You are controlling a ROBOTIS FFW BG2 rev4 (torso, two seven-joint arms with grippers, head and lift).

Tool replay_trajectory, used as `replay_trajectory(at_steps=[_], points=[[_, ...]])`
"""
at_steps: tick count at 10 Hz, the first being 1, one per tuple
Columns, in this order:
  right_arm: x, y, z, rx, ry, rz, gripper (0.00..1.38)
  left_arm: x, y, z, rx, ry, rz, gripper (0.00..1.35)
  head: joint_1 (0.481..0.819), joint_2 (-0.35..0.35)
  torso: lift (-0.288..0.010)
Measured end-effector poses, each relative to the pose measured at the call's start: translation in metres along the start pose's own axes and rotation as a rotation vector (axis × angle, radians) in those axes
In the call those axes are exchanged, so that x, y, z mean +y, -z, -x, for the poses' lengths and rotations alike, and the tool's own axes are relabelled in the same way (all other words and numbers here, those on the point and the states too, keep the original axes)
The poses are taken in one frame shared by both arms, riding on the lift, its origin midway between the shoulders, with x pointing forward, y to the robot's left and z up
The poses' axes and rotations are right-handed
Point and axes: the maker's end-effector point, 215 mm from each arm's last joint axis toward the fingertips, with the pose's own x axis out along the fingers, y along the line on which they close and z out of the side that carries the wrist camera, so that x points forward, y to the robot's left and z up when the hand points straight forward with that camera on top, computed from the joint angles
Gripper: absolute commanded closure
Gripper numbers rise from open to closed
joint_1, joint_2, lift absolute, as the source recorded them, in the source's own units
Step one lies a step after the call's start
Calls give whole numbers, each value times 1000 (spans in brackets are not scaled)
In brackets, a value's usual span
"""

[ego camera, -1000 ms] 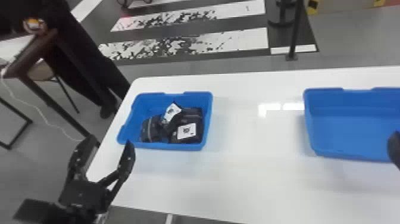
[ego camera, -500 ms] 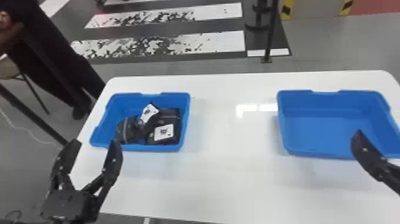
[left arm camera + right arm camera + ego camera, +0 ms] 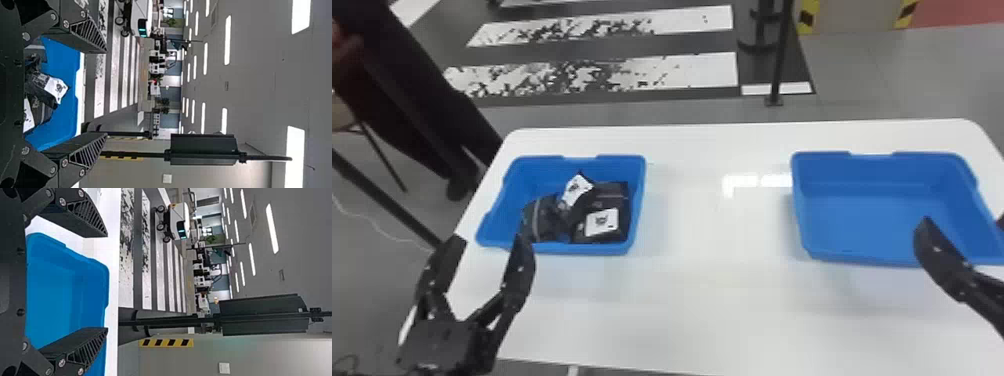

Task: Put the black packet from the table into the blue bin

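Note:
My left gripper [image 3: 488,239] is open over the table's front left edge, just in front of the left blue bin [image 3: 604,248]. Black packets with white labels [image 3: 604,225] lie heaped inside that bin. In the left wrist view, my left gripper [image 3: 106,94] has its fingers wide apart, with a black packet [image 3: 38,80] lying in the bin beyond. At the right, my right gripper [image 3: 963,222] hangs by the front of the right blue bin [image 3: 862,215], which holds nothing visible. The right wrist view has my right gripper [image 3: 107,282] open, nothing between its fingers, the bin [image 3: 51,290] beyond.
Both bins stand on a white table [image 3: 712,300], with a wide stretch of tabletop between them. A black post [image 3: 779,55] rises behind the table. A person in dark clothing is at the far left, beyond the table's edge.
The head view has swung to the right, so both bins and the table sit farther left in it. More of the right bin and right gripper shows. Both grippers stay open.

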Motion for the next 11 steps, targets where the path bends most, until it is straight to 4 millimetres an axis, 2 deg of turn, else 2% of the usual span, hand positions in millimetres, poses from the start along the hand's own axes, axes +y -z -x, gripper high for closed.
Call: replay_trajectory(at_steps=[11], points=[[0, -1, 0, -2, 0, 1, 173, 1, 1, 1, 2, -4, 10, 305, 695, 140, -110]])
